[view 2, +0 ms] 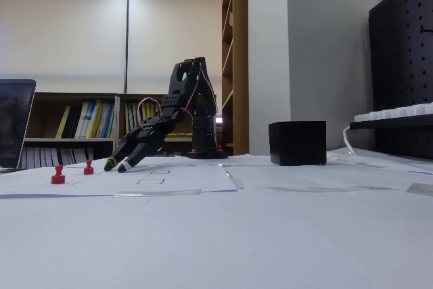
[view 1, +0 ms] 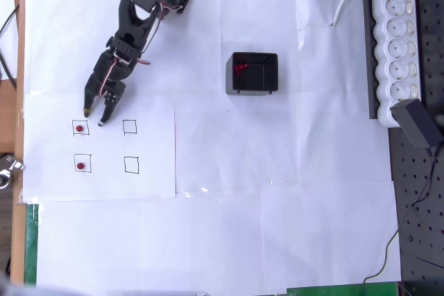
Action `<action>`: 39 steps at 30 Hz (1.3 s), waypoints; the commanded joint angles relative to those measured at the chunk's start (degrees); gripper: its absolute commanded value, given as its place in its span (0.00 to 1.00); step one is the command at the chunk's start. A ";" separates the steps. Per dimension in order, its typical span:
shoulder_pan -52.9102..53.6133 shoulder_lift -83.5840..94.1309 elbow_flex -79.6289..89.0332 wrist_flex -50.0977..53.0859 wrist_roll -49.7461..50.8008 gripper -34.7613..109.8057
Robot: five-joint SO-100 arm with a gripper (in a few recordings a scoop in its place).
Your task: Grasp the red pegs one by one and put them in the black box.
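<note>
Red pegs: two sit in the printed squares (view 1: 130, 127) near the paper's left edge, one upper (view 1: 80, 128), one lower (view 1: 80, 166); red shapes (view 1: 240, 68) lie inside the black box (view 1: 254, 89) toward the far middle. Gripper (view 1: 94, 116) is low beside the upper peg, fingers spread, holding nothing. No legible writing. White power strip (view 1: 396, 39) along the right edge.

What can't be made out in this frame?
- Count of red pegs inside the black box: overhead view shows a small red blur.
- Box interior in the fixed view: hidden by its wall.
- Whether the gripper touches the paper: unclear in both views.
</note>
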 commanded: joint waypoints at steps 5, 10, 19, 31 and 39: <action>1.23 1.85 5.89 -2.11 -1.32 0.34; 2.11 3.60 7.47 -2.72 -1.05 0.34; 2.46 6.59 10.55 -2.99 -0.62 0.34; 2.81 9.40 12.74 -4.83 0.44 0.34; 2.81 10.11 12.74 -5.71 0.53 0.34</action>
